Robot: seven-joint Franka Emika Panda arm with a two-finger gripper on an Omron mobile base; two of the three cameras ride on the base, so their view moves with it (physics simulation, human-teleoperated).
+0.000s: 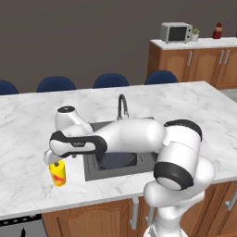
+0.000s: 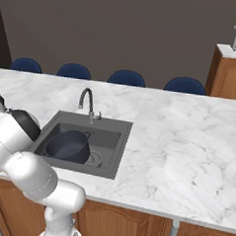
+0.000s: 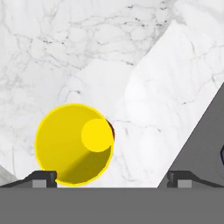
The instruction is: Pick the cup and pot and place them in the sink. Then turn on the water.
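Pincer above cup, wide open
Pincer [image 3: 111,177] fully spread, empty, touching nothing; yellow cup [image 3: 73,143] upright on marble counter [image 3: 87,52], near its 9 o'clock fingertip [image 3: 41,177].

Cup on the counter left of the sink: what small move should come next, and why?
Probably shift the open claw sideways until it is centred over the cup, then lower. In the hand view the cup lies off toward one fingertip, not between both. The pot already sits in the sink.

Polished white marble counter [image 1: 28,125], matt dark sink [image 2: 111,144], smooth yellow cup [image 3: 72,144], varnished wood cabinets [image 1: 92,217].
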